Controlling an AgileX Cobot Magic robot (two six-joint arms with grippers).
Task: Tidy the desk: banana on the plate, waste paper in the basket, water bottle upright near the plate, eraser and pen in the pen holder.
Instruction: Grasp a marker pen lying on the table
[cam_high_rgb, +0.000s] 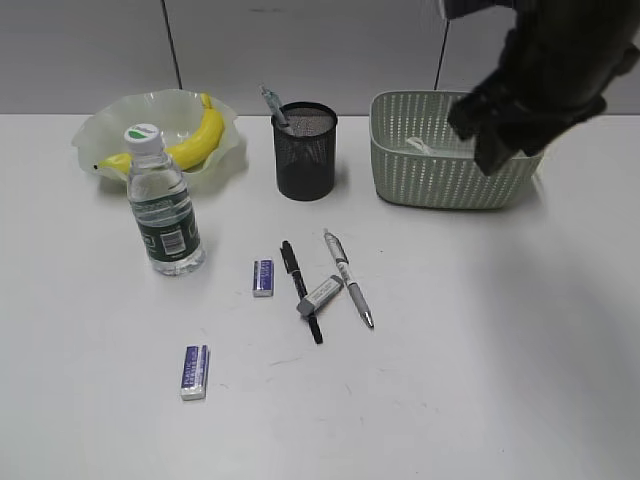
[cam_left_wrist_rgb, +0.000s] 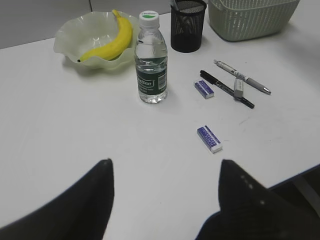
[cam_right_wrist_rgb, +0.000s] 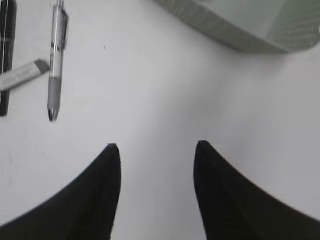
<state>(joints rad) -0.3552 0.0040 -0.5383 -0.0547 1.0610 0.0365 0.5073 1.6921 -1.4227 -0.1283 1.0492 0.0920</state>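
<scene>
Desk (cam_high_rgb: 480, 380) items: banana (cam_high_rgb: 203, 137) lies in the plate (cam_high_rgb: 105, 125), upper left of the exterior frame. Water bottle (cam_high_rgb: 163, 205) stands upright just below the plate. Pen holder (cam_high_rgb: 305, 150) sits upper centre, one pen sticking out; basket (cam_high_rgb: 440, 175) upper right, something white inside. Centre: black pen (cam_high_rgb: 301, 291), grey pen (cam_high_rgb: 348, 278), three erasers, one (cam_high_rgb: 320, 295) leaning across the black pen. Right gripper (cam_right_wrist_rgb: 157, 150): jaws apart, nothing between, above bare desk. Left gripper (cam_left_wrist_rgb: 166, 172): jaws spread, empty.
</scene>
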